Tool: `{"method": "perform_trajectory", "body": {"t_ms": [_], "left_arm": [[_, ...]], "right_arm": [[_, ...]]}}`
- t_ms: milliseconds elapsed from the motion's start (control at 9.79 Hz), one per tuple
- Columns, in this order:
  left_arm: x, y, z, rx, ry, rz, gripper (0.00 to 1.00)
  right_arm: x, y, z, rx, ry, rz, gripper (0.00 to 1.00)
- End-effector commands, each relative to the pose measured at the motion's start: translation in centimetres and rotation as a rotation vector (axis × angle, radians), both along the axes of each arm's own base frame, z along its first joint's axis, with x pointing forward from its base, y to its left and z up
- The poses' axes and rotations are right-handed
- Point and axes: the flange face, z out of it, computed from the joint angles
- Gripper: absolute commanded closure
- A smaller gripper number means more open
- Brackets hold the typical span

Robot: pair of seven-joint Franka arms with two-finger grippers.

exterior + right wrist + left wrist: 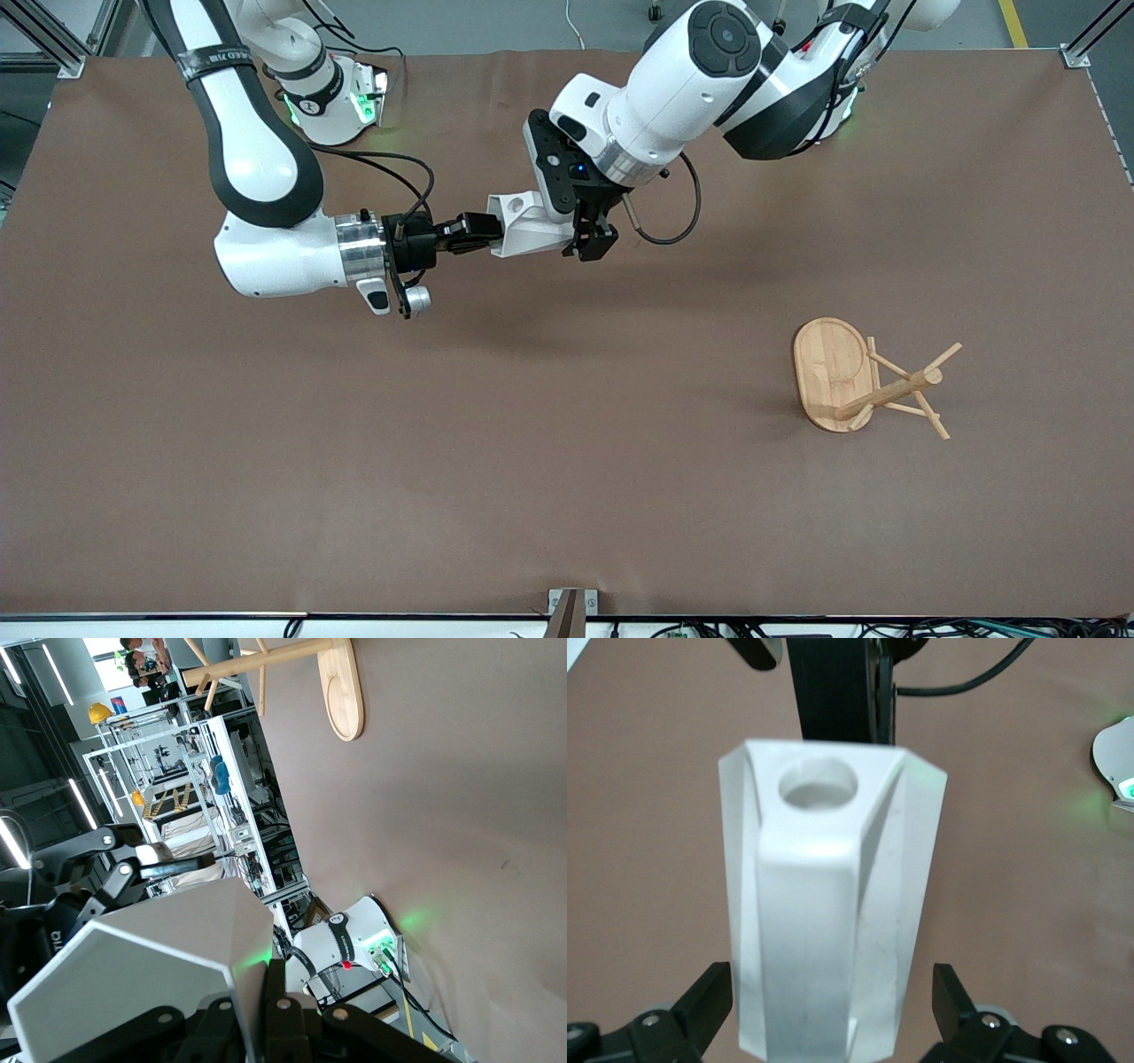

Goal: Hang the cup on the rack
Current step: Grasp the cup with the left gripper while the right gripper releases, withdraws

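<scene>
Matte faceted white cup point(530, 223), bamboo-pegged rack point(864, 378)

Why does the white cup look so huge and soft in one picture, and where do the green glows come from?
Left wrist view: the cup sits so close to the lens that it fills the middle of the frame and looks slightly blurred. Front view: even light, soft shadows on the table under the arms, and green lamps glowing at the arm bases. Right wrist view: tilted picture, a green tint on the cup's edge, bright windows.

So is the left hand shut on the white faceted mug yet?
Open. The left hand has a finger either side of the white faceted mug, with gaps showing.
</scene>
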Motion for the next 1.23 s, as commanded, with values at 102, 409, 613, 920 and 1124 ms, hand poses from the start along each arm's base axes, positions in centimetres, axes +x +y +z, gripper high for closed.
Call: {"method": "perform_trajectory", "body": {"t_ms": [102,409,613,920,1124], "left_arm": [[0.0,-0.7,-1.4,0.001,-0.004,-0.050,0.00],[-0.1,-0.9,-2.4,0.007,0.002,-0.073,0.17],[-0.1,-0.9,-2.5,0.009,0.005,-0.074,0.78],[0.0,-0.6,-2.3,0.007,0.002,-0.070,1.00],[0.4,-0.2,-2.2,0.007,0.002,-0.061,1.00]], "right_arm": [[-0.9,0.6,1.1,0.022,0.011,-0.011,0.99],[-1.1,1.0,1.3,0.024,0.009,-0.004,0.99],[-1.1,1.0,1.3,0.024,0.008,-0.005,0.99],[-1.0,0.9,1.4,0.021,0.013,-0.008,0.95],[-0.9,0.6,1.4,-0.021,0.012,0.005,0.00]]}}
